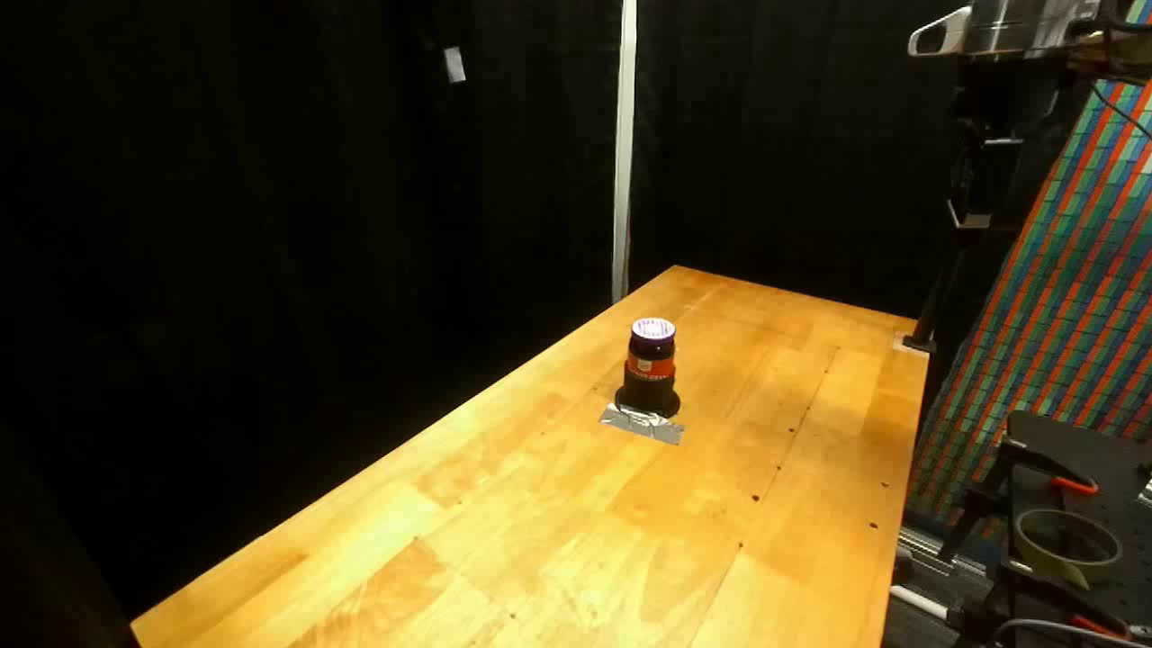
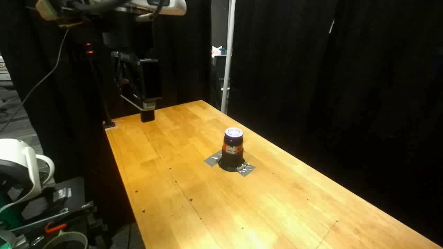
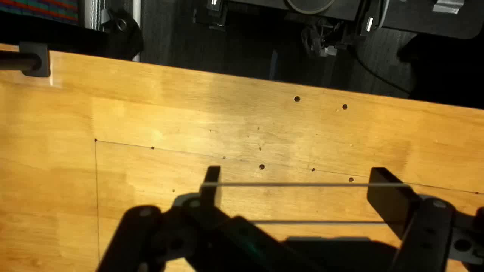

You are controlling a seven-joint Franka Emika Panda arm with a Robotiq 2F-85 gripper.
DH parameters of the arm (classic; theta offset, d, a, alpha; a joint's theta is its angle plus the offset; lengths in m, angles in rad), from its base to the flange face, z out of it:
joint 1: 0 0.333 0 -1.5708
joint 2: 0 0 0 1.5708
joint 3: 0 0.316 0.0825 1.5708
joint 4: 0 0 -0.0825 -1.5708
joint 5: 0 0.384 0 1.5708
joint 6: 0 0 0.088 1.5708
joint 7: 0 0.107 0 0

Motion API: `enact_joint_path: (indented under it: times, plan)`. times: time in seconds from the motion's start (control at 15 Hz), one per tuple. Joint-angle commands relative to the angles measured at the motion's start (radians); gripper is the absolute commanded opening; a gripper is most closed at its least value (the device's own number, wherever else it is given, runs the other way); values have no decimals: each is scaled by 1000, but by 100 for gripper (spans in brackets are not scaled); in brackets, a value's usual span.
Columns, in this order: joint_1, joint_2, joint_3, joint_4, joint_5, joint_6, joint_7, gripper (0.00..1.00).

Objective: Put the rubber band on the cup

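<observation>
The gripper [image 3: 295, 180] spreads wide, the band [image 3: 295, 184] stretched round its fingers [image 3: 389, 200]; the table edge [image 3: 227, 80] crosses the upper wrist view. In an exterior view the cup [image 1: 651, 369] stands mid-frame, well inside both edges; the arm [image 1: 1021, 31], upper right, is cut off

End effector [image 3: 296, 181] — agape, downward (aloft)

Black curtains [image 1: 297, 225] fill most of the background in both exterior views, folds barely readable, with a pale pole [image 1: 623, 153] running up against them. The table [image 1: 576, 531] is plain wood, lit warm and kinda glary at its near end. Beside it there's a striped sheet [image 1: 1044, 324] and a black shelf [image 1: 1111, 459], and the wrist view has dark floor [image 3: 170, 41] past the edge
</observation>
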Motion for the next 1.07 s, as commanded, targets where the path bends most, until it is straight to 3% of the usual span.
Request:
enact_joint_path:
  times: [0.0,0.27,0.73,1.0]
  plan:
    - [5,0,-4,4,-2,-2,3,100]
    - [5,-2,-4,11,-2,-2,3,100]
    - [19,389,-47,254,69,126,-126,100]
    - [14,643,-34,467,159,145,-154,100]
